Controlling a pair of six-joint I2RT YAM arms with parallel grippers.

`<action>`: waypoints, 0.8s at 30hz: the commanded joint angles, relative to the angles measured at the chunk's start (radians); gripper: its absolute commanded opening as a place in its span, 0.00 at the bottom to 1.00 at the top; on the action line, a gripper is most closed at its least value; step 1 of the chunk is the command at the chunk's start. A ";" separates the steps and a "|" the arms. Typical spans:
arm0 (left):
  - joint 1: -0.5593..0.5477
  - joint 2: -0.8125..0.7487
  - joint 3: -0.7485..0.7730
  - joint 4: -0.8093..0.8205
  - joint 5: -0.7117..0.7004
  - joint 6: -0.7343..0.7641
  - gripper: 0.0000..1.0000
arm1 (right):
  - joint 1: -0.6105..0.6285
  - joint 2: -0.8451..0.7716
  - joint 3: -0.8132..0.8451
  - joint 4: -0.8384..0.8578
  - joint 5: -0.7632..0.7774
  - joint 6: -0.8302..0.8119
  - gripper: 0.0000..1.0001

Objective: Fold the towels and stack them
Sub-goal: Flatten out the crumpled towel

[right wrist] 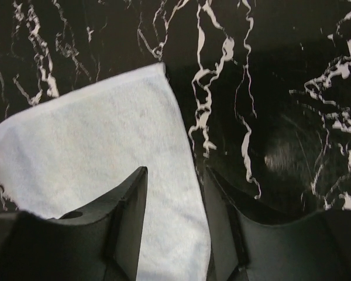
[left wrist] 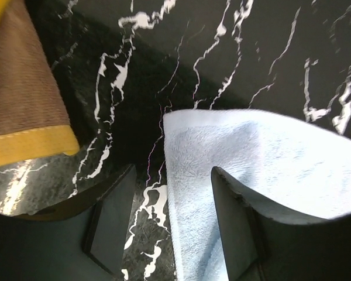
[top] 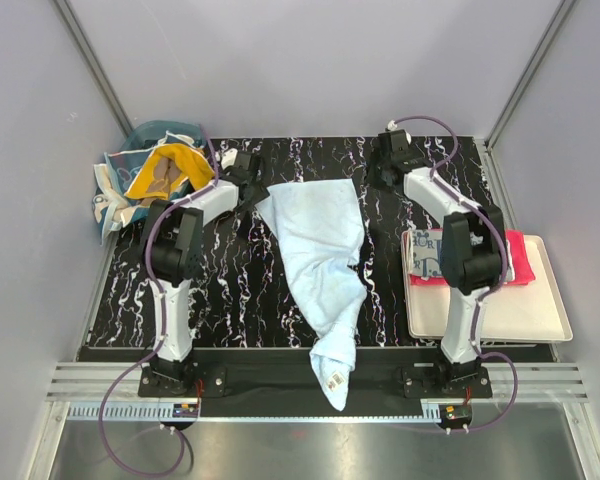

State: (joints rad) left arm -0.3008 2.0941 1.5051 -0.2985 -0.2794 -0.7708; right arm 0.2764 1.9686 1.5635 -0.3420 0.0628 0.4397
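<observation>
Wrist views show left gripper [left wrist: 172, 177] and right gripper [right wrist: 175, 175], jaws wide, straddling the towel's [left wrist: 269, 158] far corners, probably to pinch and spread it.

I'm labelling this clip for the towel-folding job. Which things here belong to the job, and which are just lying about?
Part of the job:
light blue towel, spread mid-table
yellow towel, in the basket
teal patterned towel and red towel, on the tray

Just lying about:
basket, translucent teal plastic
tray, cream
table, black marbled
</observation>
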 commanded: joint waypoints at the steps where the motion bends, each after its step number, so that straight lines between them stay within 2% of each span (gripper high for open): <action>1: 0.005 0.055 0.116 -0.051 0.034 0.024 0.59 | -0.019 0.124 0.124 0.006 -0.057 -0.036 0.50; 7: 0.011 0.093 0.147 -0.082 0.020 0.019 0.57 | -0.023 0.292 0.320 -0.020 -0.132 -0.053 0.50; 11: 0.012 0.116 0.159 -0.102 0.023 0.022 0.55 | -0.022 0.366 0.438 -0.064 -0.123 -0.048 0.50; 24: 0.011 0.179 0.242 -0.207 -0.044 0.008 0.50 | -0.002 0.539 0.648 -0.175 -0.069 -0.087 0.49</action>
State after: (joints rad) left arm -0.2955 2.2322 1.6989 -0.4442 -0.2852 -0.7574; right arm 0.2577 2.4859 2.1426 -0.4740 -0.0357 0.3813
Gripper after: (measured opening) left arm 0.506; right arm 0.494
